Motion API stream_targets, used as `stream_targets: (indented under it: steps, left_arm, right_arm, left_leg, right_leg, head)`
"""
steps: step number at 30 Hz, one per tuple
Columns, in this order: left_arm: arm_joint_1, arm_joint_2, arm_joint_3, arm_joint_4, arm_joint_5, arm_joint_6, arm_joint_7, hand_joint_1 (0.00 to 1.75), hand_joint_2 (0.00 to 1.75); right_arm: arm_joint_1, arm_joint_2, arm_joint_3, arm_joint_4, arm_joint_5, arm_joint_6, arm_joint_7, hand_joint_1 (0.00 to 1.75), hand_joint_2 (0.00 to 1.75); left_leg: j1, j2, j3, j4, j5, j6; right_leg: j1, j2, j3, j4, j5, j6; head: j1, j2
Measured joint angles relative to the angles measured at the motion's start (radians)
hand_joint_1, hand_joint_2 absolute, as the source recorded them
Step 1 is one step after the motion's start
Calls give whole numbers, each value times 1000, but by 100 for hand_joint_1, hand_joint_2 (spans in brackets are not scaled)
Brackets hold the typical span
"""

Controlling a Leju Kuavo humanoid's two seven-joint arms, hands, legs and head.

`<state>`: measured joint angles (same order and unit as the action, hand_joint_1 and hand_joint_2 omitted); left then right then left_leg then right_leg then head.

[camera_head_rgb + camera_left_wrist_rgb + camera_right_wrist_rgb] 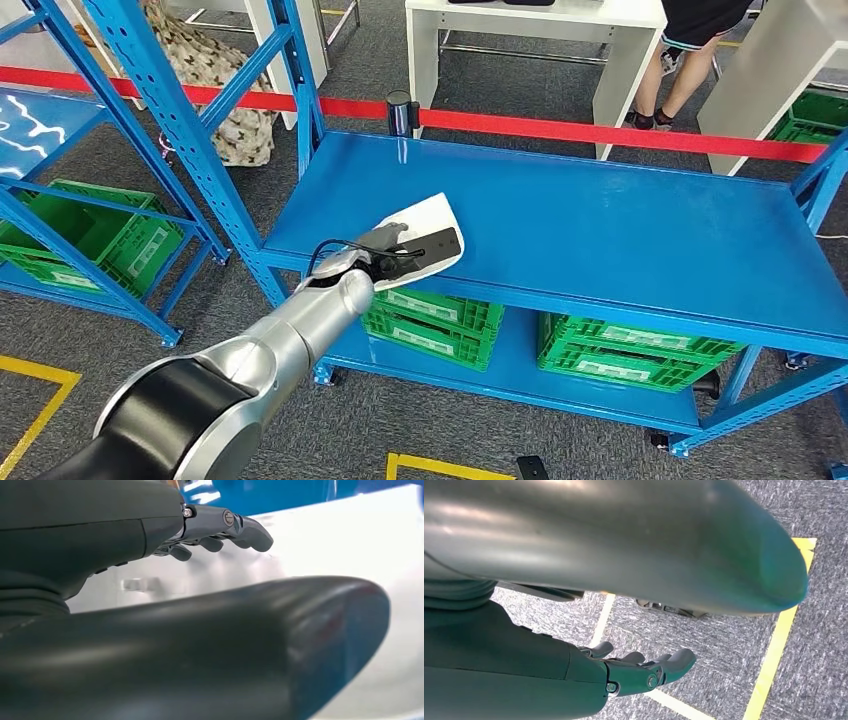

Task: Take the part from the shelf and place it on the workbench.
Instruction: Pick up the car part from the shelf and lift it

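The part (428,226) is a flat white piece. It lies at the front edge of the blue workbench top (600,220), one end overhanging the edge. My left hand (375,258) is open over that near end. In the left wrist view the white part (320,545) shows between the fingers (240,527) and the thick thumb (200,645). My right hand (639,672) hangs over the grey carpet with its fingers loosely apart and nothing in it.
Green crates (435,320) (630,355) stand on the bench's lower level. A blue shelf rack (180,130) with a green crate (90,235) is at the left. Red barrier tape (600,130) runs behind the bench, with a person's legs (680,70) and a white table (530,30) beyond.
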<state>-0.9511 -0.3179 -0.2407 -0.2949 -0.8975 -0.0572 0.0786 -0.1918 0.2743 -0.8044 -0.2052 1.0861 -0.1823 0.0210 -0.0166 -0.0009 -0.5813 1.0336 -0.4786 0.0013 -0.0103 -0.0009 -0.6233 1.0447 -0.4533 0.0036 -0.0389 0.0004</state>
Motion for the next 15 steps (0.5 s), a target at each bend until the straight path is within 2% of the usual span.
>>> stream_targets:
  steps: [15]
  left_arm:
    - [-78, -8, -88, 0, -131, 4, 26, 0, 0]
  right_arm:
    - [4, 0, -2, 0, -7, 3, -5, 0, 0]
  left_leg:
    - [0, 0, 0, 0, 0, 0]
  right_leg:
    - [0, 0, 0, 0, 0, 0]
  head:
    - [0, 0]
